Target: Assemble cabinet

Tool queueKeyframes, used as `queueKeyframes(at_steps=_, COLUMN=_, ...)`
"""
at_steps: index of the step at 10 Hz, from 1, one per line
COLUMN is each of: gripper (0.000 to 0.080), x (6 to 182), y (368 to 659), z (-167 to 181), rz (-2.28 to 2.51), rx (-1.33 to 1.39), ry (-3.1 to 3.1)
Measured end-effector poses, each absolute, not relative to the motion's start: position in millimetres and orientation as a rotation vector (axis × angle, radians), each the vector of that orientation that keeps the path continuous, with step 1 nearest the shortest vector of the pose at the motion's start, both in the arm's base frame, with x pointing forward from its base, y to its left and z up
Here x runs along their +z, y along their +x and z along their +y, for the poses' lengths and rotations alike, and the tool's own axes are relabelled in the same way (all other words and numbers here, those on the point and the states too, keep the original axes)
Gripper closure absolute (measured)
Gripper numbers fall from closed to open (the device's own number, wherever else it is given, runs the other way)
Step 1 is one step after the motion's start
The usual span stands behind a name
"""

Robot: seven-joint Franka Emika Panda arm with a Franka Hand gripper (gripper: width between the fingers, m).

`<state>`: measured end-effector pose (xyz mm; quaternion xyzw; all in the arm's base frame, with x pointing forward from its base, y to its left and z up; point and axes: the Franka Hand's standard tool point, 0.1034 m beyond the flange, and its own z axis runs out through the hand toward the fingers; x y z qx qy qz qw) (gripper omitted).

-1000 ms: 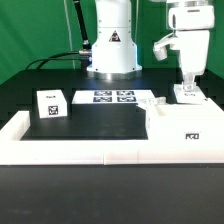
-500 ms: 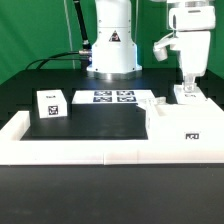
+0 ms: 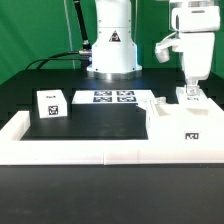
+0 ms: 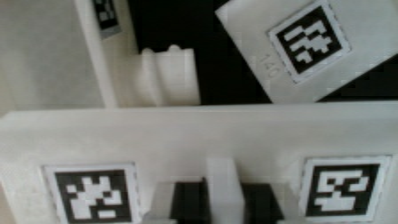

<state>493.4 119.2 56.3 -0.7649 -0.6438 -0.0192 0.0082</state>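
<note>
Tool (image 3: 189,88) shifted slightly sideways since earlier frame, fingers clenched on narrow rib of cabinet (image 3: 186,112), which sits at surface's far corner, exterior view's right. You keep grip centred, move slow, avoid twisting.

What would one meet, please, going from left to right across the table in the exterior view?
Small tagged cabinet block → marker board → white cabinet box, with the pincer shut on a thin upright cabinet piece above its far right part.

A small block (image 3: 51,104) sits at the exterior view's left, the marker board (image 3: 113,98) behind, the open box (image 3: 187,118) right.
</note>
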Motion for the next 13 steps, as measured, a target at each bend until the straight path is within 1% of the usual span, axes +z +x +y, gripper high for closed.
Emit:
queueKeyframes(at_steps=2, gripper=0.0729, x=56.7, y=502, z=116, rz=-2.052, rx=-0.070, ry=-2.359)
queueKeyframes(at_steps=7, gripper=0.0729, x=56.5, y=503, z=116, rz=-2.047, rx=-0.068, ry=-2.362)
queueKeyframes(at_steps=13, gripper=0.0729, x=57.2, y=546, z=110, rz=-2.025, rx=-0.054, ry=-2.379)
